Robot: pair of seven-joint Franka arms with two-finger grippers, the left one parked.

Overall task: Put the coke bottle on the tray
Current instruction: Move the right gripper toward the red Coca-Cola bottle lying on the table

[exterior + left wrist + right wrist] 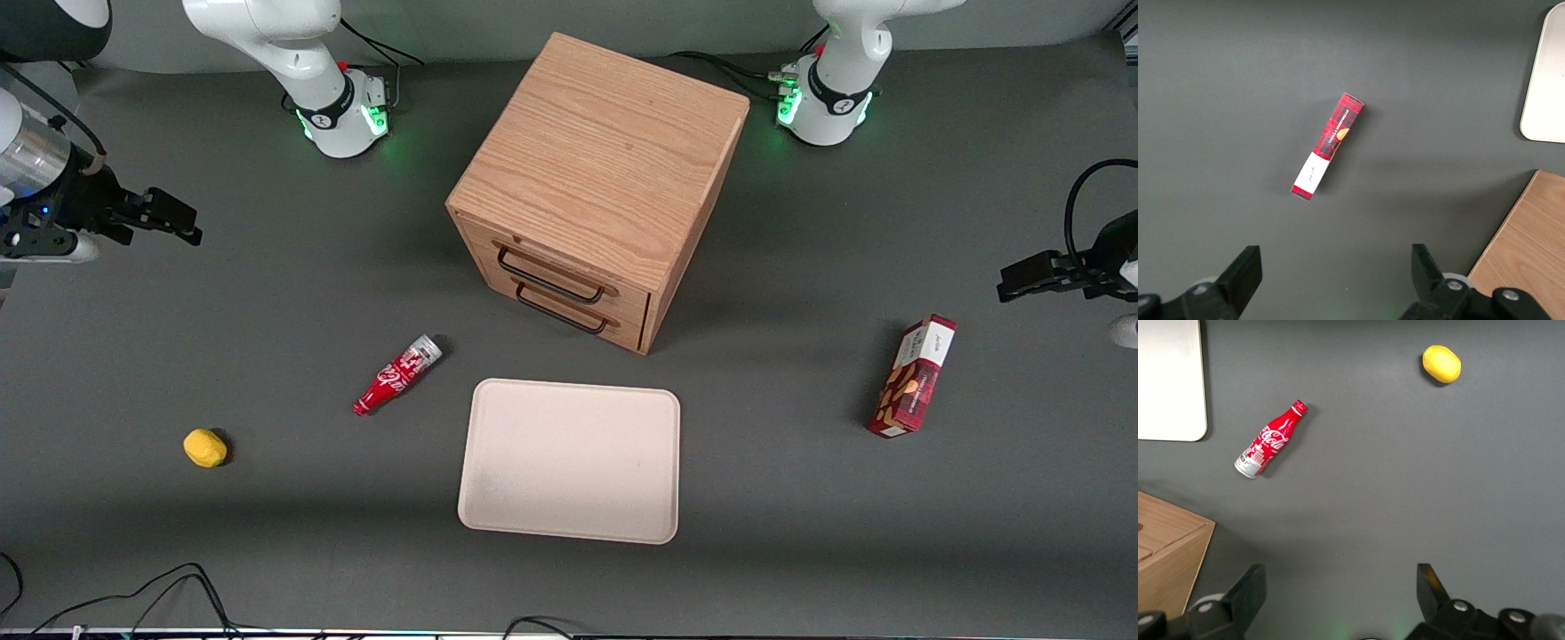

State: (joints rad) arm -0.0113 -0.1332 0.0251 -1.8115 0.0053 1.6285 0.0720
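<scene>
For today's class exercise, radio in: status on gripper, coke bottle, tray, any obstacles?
Gripper open, empty, raised at the working arm's end. Coke bottle lying on the table beside the tray, not touching. Tray bare; lemon well off the path.

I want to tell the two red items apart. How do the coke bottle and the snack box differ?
The bottle is round with a tapered neck; the box is flat-sided and larger. The bottle lies beside the tray; the box lies toward the parked arm's end. Both lie on the table. The gripper, fingers open, hovers far from both.
</scene>
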